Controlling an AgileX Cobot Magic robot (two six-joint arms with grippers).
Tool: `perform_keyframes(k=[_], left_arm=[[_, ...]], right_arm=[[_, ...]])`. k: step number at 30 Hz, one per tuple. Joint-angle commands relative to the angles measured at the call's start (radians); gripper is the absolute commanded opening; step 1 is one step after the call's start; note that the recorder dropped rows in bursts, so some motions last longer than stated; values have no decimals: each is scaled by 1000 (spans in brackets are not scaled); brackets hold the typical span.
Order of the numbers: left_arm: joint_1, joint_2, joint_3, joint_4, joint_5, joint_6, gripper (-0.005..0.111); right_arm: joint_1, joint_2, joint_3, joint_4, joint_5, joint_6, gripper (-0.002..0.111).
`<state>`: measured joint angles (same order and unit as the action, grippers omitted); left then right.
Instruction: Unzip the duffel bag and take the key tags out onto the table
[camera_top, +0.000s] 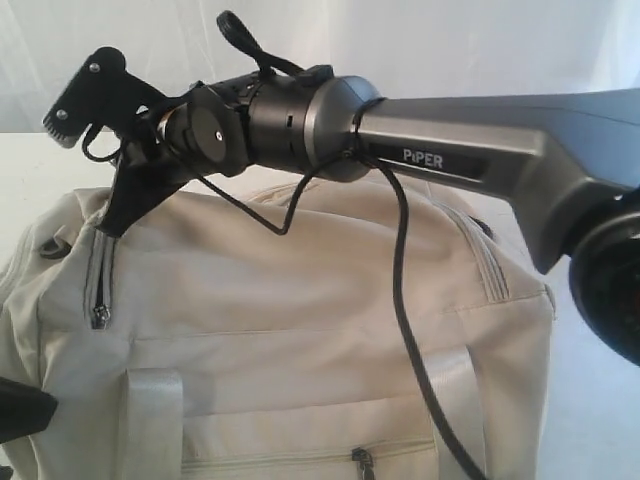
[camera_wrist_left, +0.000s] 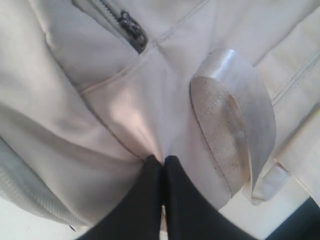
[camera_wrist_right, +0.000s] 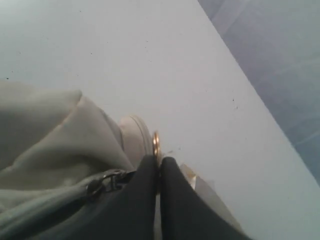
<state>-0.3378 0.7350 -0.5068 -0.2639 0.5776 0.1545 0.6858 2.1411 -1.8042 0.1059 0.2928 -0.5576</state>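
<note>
Right now my left gripper is clamped on the duffel bag fabric, right gripper closed beside the zipper pull; I fear a weak pinch lets the bag drag.

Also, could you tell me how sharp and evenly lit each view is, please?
Exterior view: backdrop blown out white, the right arm sharp, the duffel bag evenly lit. Left wrist view: warm patch on the fabric, sheen on the webbing strap, the left gripper dark and soft. Right wrist view: dim, bluish and soft, bag shadowed, the table brighter.
</note>
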Motion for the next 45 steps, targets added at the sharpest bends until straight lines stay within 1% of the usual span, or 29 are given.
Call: perform_keyframes(k=[1, 7, 8, 9, 11, 14, 16, 18, 20, 21, 25, 26, 28, 32, 34, 40, 42, 45], left_arm=[[-1, -9, 4, -36, 80, 6, 0], [-1, -9, 4, -36, 48, 0, 0], [-1, -9, 4, -36, 45, -1, 1], [-1, -9, 4, -36, 45, -1, 3], [-1, -9, 4, -40, 45, -4, 16], [-1, -9, -8, -62, 46, -4, 43], [-1, -9, -43, -62, 55, -4, 64], [-1, -13, -92, -62, 48, -4, 74], [-1, -13, -140, -33, 12, -14, 73], [-1, -13, -157, 0, -6, -52, 72], [-1, 31, -203, 270, -76, -279, 71], [-1, 55, -208, 322, -91, -325, 71], [-1, 111, -217, 367, -126, -360, 71], [-1, 232, -217, 370, -272, -368, 71], [-1, 286, -217, 367, -324, -391, 71], [-1, 408, -217, 367, -416, -402, 70], [-1, 430, -217, 367, -431, -404, 65], [-1, 454, -217, 367, -436, -404, 49]], right_arm=[[-59, 37, -98, 0, 116, 122, 0], [-79, 26, -153, 100, 290, 135, 0], [-79, 20, -155, 119, 315, 123, 0], [-79, 16, -160, 144, 344, 102, 0], [-79, 9, -160, 200, 386, 52, 0], [-79, 5, -160, 276, 449, -24, 0], [-79, 5, -160, 310, 479, -57, 0], [-79, 5, -160, 316, 498, -67, 0], [-79, 3, -160, 316, 503, -67, 0], [-79, 1, -160, 316, 503, -67, 0], [-81, -16, -160, 309, 496, -68, 0], [-81, -24, -160, 309, 491, -68, 0], [-81, -37, -160, 309, 484, -68, 0], [-81, -54, -160, 309, 483, -68, 0], [-81, -56, -160, 309, 493, -68, 0], [-81, -56, -160, 309, 496, -68, 0], [-81, -56, -160, 309, 494, -68, 0], [-81, -56, -160, 307, 491, -68, 0]])
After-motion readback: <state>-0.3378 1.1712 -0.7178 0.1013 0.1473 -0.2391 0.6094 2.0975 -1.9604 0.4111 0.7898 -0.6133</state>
